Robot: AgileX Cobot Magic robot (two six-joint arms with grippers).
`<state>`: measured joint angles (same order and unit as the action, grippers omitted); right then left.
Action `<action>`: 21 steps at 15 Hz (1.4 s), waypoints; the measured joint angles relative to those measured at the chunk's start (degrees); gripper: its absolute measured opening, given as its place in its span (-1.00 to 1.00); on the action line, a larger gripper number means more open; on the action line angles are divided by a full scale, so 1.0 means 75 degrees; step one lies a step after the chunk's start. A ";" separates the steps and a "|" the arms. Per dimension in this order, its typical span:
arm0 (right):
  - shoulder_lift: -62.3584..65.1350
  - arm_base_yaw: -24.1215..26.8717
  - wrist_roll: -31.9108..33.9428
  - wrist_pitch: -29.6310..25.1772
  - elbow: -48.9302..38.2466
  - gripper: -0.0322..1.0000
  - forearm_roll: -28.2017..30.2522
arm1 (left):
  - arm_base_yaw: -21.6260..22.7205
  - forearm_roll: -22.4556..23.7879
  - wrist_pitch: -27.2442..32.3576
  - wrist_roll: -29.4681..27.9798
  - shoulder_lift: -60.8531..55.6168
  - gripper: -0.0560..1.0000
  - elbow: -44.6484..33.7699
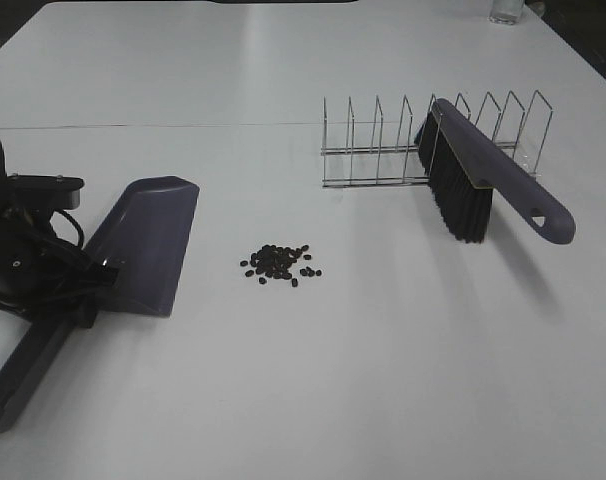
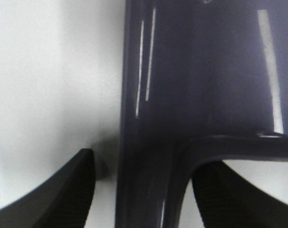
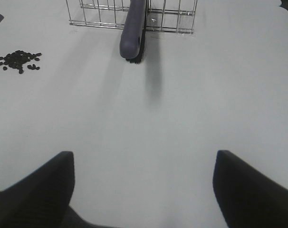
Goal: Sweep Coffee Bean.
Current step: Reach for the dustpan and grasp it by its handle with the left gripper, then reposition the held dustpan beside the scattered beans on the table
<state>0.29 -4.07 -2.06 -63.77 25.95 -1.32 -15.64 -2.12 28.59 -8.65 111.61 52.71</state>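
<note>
The coffee beans (image 1: 281,263) (image 3: 19,60) lie in a small dark pile in the middle of the white table. Left of them the purple dustpan (image 1: 148,240) rests flat, mouth pointing away and handle (image 1: 28,370) toward the front edge. My left gripper (image 1: 91,287) (image 2: 148,161) straddles the neck of the dustpan handle (image 2: 148,142); its fingers (image 2: 77,190) are close on both sides, with a thin gap still showing on one side. The purple brush (image 1: 483,180) (image 3: 133,28) leans in the wire rack, bristles down. My right gripper (image 3: 144,154) hangs open over bare table, short of the brush.
A wire dish rack (image 1: 383,150) (image 3: 101,12) stands at the back right and carries the brush. A glass (image 1: 506,10) sits at the far edge. The right arm does not show in the high view.
</note>
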 joint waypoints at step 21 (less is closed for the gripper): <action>0.0000 0.0000 0.0000 0.0000 0.0000 0.42 0.0008 | 0.0000 -0.0107 0.0237 0.0000 0.0008 -0.21 0.0031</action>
<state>0.29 -4.07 -2.06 -63.77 25.95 -1.26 -15.64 -2.92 30.37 -8.65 111.67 52.94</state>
